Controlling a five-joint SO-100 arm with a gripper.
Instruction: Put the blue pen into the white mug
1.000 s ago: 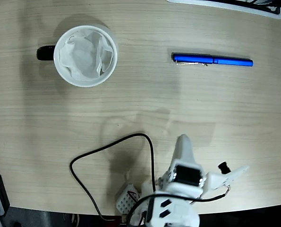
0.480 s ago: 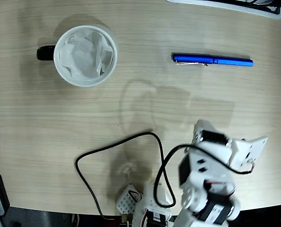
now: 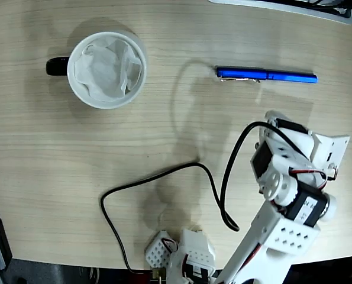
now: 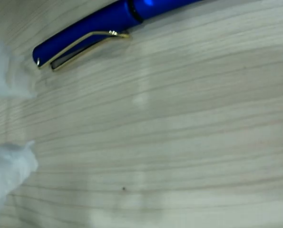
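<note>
Fixed view: white arm (image 3: 288, 195) at lower right of the frame, black cable (image 3: 164, 177) looping at lower center. Gripper (image 3: 309, 142) hangs above the table (image 3: 75, 154), below the pen, not touching; open, but just how far or whether still moving, can't tell. Blue pen (image 3: 266, 75) lies flat at upper right. White mug (image 3: 107, 69) sits upper left, well apart from the pen. Wrist view: pen (image 4: 103, 23) at top of the frame.
</note>
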